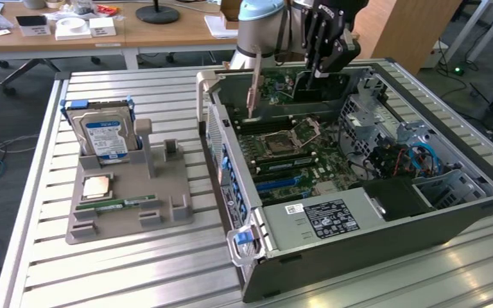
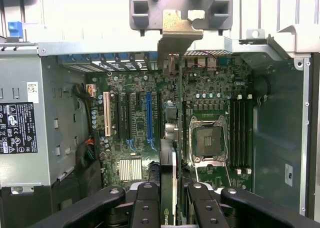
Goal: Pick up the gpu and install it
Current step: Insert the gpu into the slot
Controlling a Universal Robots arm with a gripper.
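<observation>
My gripper [image 1: 317, 67] is shut on the gpu [image 1: 313, 90], which hangs upright on edge over the far end of the open computer case [image 1: 375, 231]. Its black face looks toward the exterior view's near side, and its long silvery bracket [image 1: 253, 96] points down beside the case's rear wall. In the wrist view the gpu [image 2: 173, 168] appears edge-on, running from between my black fingers [image 2: 145, 208] up to the bracket [image 2: 180, 32]. It sits over the motherboard [image 2: 130, 138], between the blue slot [image 2: 148, 118] and the empty CPU socket [image 2: 207, 140].
A grey parts holder [image 1: 126, 212] stands on the slatted table at the exterior view's left, carrying a blue-labelled hard drive [image 1: 103, 131], a CPU chip [image 1: 97, 186] and a RAM stick [image 1: 118, 204]. A power supply [image 1: 328, 218] and drive cage [image 1: 384, 135] crowd the case interior.
</observation>
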